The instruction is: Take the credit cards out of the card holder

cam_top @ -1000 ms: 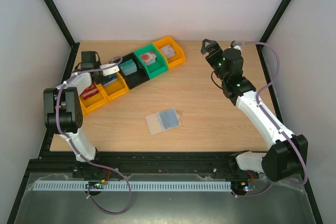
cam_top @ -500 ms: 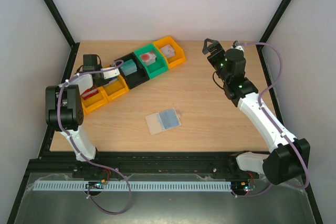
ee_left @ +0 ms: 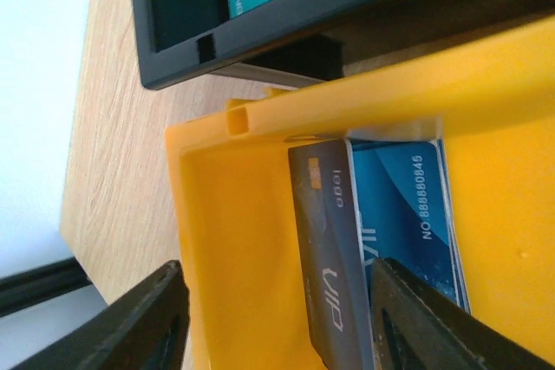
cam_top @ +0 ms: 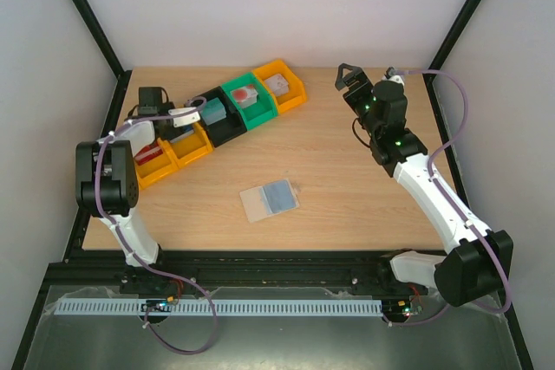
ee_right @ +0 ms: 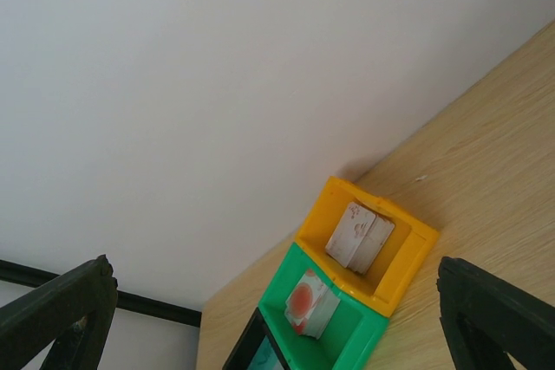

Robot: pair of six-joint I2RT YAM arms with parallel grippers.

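Two glossy rectangular cards (ee_left: 334, 257) inside smooth yellow plastic bin (ee_left: 234, 240).

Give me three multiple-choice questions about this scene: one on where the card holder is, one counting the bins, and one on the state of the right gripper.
1. Where is the card holder?
A. On the bare table, nearer the arms than the bins are
B. Inside the green bin
C. On top of the black bin

2. How many bins stand in the row?
A. Three
B. Five
C. Seven

3. The right gripper is:
A. Open and empty
B. Shut on a card
C. Shut on the holder

Answers:
1 A, the holder lies flat on the wood, apart from the row.
2 B, the top view shows two yellow, one black, one green and one more yellow.
3 A, the right wrist view shows its fingers wide apart with nothing between them.
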